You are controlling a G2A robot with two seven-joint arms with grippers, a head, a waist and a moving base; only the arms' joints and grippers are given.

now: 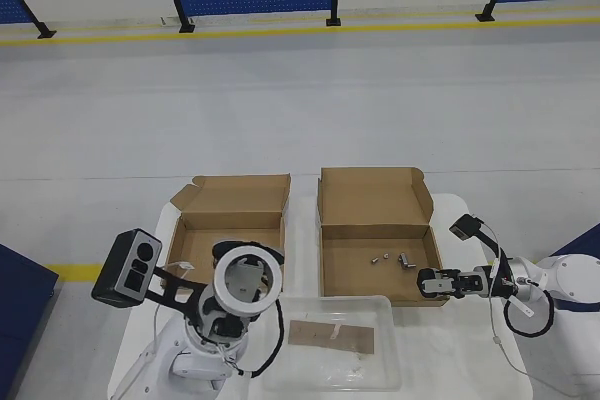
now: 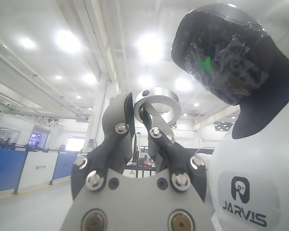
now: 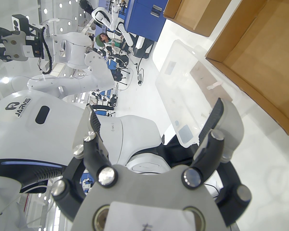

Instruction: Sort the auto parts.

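**While left gripper (image 2: 137, 111) pinches a metal ring (image 2: 163, 92), right gripper (image 3: 154, 108) hangs wide open**

As it stands raised high above the left side of the white table (image 1: 450, 345), the left gripper clamps the wall of the metal ring, with one finger outside the band and the other through the hole. From the top view, the ring hangs over the near edge of the left cardboard box (image 1: 195, 240), whose lid is folded back. To the right of that box and nearer the robot, a clear plastic tray (image 1: 330, 298) rests on the table with a flat brown cardboard scrap (image 1: 330, 335) lying inside. Beside the left box sits the right cardboard box (image 1: 355, 268), its lid also folded back. A few small metal parts (image 1: 405, 260) lie close together on its floor, toward the right wall. At the far right, the right gripper sits at that box's near right corner, its two fingers spread wide apart.
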